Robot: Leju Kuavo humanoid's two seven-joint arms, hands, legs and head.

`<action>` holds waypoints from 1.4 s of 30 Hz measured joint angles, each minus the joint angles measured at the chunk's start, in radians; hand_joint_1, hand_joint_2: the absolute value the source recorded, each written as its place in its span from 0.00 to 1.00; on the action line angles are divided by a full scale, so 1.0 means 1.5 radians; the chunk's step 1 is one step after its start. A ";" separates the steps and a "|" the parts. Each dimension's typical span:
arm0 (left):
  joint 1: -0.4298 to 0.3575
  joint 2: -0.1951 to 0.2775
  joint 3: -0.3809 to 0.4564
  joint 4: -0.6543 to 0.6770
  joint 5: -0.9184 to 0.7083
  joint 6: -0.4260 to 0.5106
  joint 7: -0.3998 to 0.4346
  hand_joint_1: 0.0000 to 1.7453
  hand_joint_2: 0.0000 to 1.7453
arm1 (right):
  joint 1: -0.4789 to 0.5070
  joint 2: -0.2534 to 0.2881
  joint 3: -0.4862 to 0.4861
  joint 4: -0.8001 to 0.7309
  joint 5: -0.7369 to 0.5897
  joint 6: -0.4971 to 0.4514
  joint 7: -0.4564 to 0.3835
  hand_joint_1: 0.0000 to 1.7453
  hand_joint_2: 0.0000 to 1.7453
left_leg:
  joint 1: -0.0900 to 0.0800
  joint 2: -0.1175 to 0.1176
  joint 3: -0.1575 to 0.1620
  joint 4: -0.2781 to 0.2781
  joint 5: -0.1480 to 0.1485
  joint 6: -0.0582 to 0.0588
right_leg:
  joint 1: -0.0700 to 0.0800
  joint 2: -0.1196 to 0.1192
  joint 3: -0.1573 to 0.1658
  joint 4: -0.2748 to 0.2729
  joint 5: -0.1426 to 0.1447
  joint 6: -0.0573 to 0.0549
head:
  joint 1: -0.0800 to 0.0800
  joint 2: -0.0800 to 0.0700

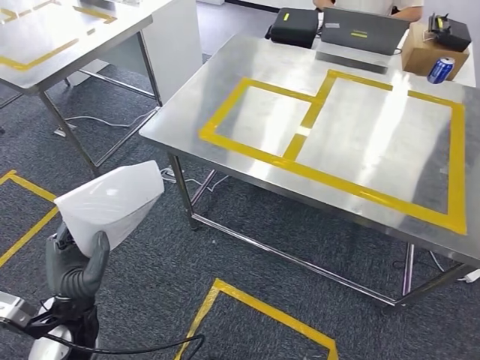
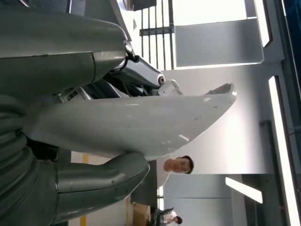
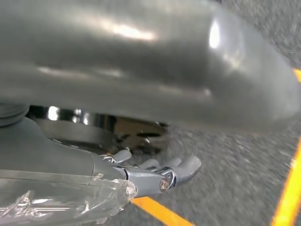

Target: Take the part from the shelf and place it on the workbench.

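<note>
Steel table [image 1: 362, 82], brushed and reflective, fills the upper right of the head view; yellow tape [image 1: 317, 105] marks two adjoining rectangles on its top, a smaller one on the left and a larger one on the right. Grey carpet floor [image 1: 169, 262] lies around it, with yellow tape lines of its own, one angled outline just in front of the table's near legs. Second steel table [image 1: 62, 37], also taped in yellow, stands at the upper left, well apart from the first. White part [image 1: 110, 202], a smooth glossy shell that narrows toward one end, is held up over the floor at the lower left, off to the left of the main table and not touching it; in the left wrist view the part [image 2: 135, 125] runs lengthwise between thumb and fingers. Left hand [image 1: 76, 266], dark grey, grips the part from below, thumb on one face and fingers on the other. Right hand [image 3: 156, 174] hangs over the carpet with its fingers stretched out and slightly apart, holding nothing. Open laptop [image 1: 362, 31], dark grey, lies at the far edge of the main table. Black case [image 1: 294, 26] sits to its left. Cardboard box [image 1: 430, 52] stands at the far right corner with a small black device [image 1: 450, 31] on top. Blue can [image 1: 441, 70] lies on its side just beside the box. Person [image 2: 175, 165] in a white top shows in the left wrist view beyond the part.
</note>
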 joint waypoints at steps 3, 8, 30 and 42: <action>-0.004 0.000 -0.001 0.000 0.000 0.000 0.000 1.00 1.00 | -0.006 -0.001 0.001 0.000 0.000 -0.001 -0.001 0.00 0.00 | 0.005 -0.005 0.019 -0.001 -0.010 0.007 | -0.003 -0.011 -0.002 0.033 -0.031 0.012 | 0.007 0.000; -0.005 0.000 -0.001 0.000 0.000 0.000 0.002 1.00 1.00 | -0.003 -0.001 0.003 0.000 -0.001 -0.001 0.000 0.00 0.00 | -0.003 -0.008 0.062 -0.001 -0.047 0.023 | -0.004 -0.017 -0.153 0.202 -0.042 0.015 | 0.013 0.000; -0.044 0.020 -0.011 0.040 -0.106 0.059 0.055 1.00 1.00 | -0.008 0.003 0.014 -0.002 0.010 -0.032 0.017 0.00 0.00 | 0.018 -0.010 0.093 -0.015 -0.071 -0.017 | -0.011 -0.014 -0.149 0.037 0.111 0.004 | -0.004 0.000; -0.243 0.122 -0.068 0.321 -0.384 0.146 0.135 1.00 1.00 | -0.017 0.001 0.051 -0.022 0.044 -0.021 0.017 0.00 0.00 | 0.012 -0.010 0.090 -0.014 -0.066 -0.004 | -0.014 -0.012 -0.143 0.026 0.124 0.018 | -0.004 0.000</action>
